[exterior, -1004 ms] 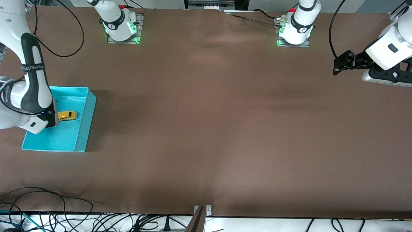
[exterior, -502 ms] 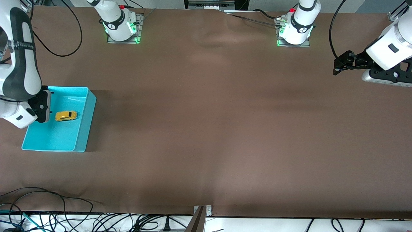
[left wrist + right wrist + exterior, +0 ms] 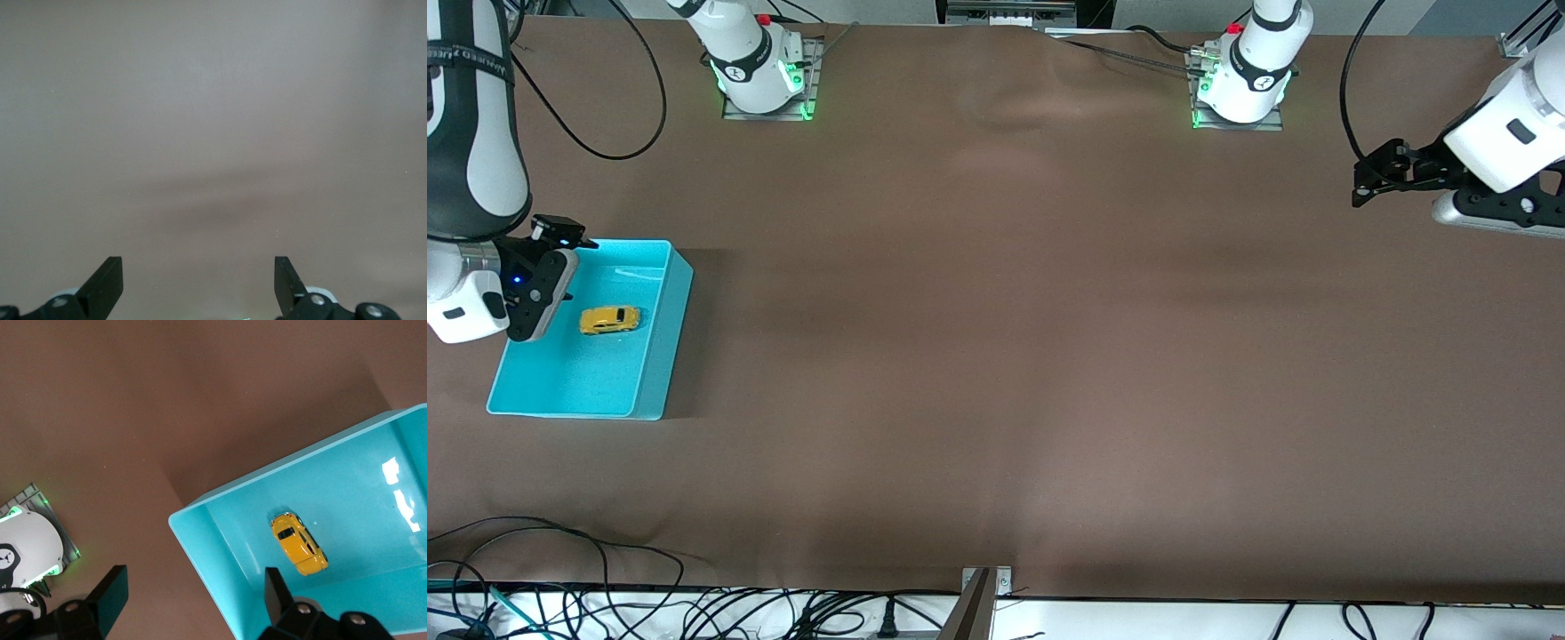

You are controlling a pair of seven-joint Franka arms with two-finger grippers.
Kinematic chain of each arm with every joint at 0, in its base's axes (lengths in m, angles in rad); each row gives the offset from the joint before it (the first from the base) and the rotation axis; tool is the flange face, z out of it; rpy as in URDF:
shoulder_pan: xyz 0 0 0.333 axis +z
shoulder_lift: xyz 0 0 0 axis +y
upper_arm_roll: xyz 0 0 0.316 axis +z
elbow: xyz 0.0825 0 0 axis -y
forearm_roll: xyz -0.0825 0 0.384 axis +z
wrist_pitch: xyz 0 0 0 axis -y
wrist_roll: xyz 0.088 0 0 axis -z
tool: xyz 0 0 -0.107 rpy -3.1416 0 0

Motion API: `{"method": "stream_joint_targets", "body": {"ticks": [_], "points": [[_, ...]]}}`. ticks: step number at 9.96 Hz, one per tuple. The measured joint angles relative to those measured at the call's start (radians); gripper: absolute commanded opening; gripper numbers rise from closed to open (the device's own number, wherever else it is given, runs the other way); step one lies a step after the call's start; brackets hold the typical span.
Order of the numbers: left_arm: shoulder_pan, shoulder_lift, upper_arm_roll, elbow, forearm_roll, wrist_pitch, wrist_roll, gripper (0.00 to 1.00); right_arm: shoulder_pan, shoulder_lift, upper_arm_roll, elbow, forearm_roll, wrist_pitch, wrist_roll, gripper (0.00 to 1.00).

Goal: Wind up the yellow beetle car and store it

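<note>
The yellow beetle car [image 3: 609, 319] lies on its wheels on the floor of the turquoise bin [image 3: 665, 356], with nothing touching it. My right gripper [image 3: 556, 253] hangs open and empty above the bin's rim on the side toward the right arm's end of the table. In the right wrist view the car [image 3: 299, 544] shows inside the bin [image 3: 227, 540], off to one side of the right gripper [image 3: 197, 587], whose fingers straddle the bin's wall from above. My left gripper [image 3: 1360, 182] waits open over bare table at the left arm's end. The left wrist view shows the left gripper [image 3: 198, 273] over nothing but tabletop.
The brown table [image 3: 1014, 338] carries only the bin, which sits near the right arm's end. The two arm bases [image 3: 760, 71] [image 3: 1240, 80] stand along the edge farthest from the front camera. Cables [image 3: 560, 569] lie along the nearest edge.
My right gripper has risen and drawn away from the car toward the bin's outer rim, leaving the car lying in the bin. The left arm has barely moved.
</note>
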Motion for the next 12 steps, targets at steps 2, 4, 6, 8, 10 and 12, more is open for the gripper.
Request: {"method": "stream_joint_targets", "body": {"ticks": [2,4,6,8,10,12], "points": [[0.002,-0.01,0.008,0.021,0.024,0.0,0.0,1.0,0.001,-0.027,0.032,0.0,0.007,-0.002,0.143,0.92],[0.001,-0.012,0.001,0.025,0.068,0.0,0.0,1.0,0.0,-0.035,0.038,0.017,0.025,-0.001,0.238,0.91],[0.001,-0.012,-0.002,0.026,0.073,0.0,0.0,1.0,0.001,-0.041,0.056,0.061,0.032,-0.002,0.368,0.91],[0.001,-0.012,-0.001,0.026,0.073,0.0,0.0,1.0,0.001,-0.059,0.083,0.077,0.034,-0.003,0.513,0.91],[0.001,-0.013,-0.001,0.026,0.073,0.0,0.0,1.0,0.002,-0.108,0.112,0.082,0.034,-0.007,0.681,0.92],[0.0,-0.013,-0.001,0.026,0.073,0.0,0.0,1.0,0.004,-0.156,0.123,0.077,0.034,-0.03,0.819,0.92]]}}
